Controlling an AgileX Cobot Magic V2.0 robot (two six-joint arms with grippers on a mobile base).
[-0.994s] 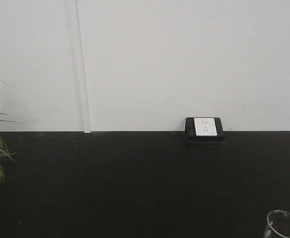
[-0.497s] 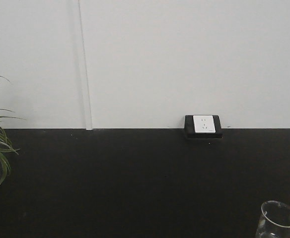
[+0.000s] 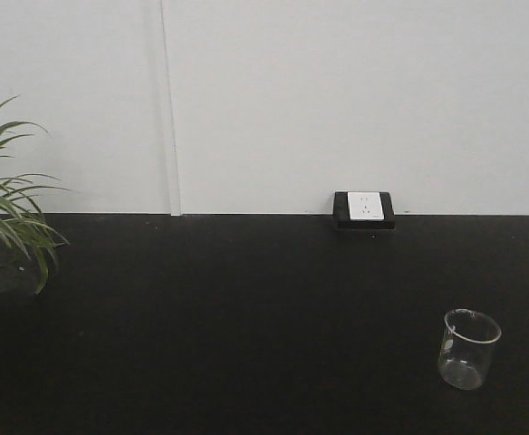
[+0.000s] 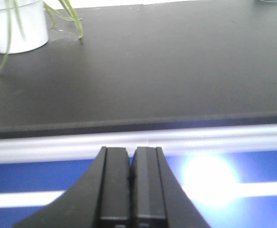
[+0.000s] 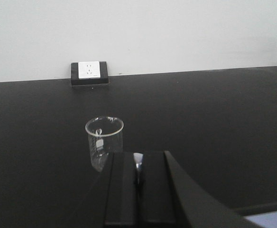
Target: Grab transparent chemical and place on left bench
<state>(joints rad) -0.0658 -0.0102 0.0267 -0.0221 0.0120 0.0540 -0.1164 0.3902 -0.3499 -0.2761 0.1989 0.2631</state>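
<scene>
Standing upright at the near right of the table (image 3: pixel 246 317), the transparent chemical (image 5: pixel 104 142) sits just ahead and slightly left of the right gripper (image 5: pixel 137 175), clamped together and empty, plainly the nearer arm, while the left gripper (image 4: pixel 130 173), likewise closed on nothing, hangs off the near edge.

left end effector (image 4: pixel 130 156): closed, empty | right end effector (image 5: pixel 138 164): closed, empty

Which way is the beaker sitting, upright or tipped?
Upright. The beaker stands on its base on the black bench, round rim facing up.
</scene>
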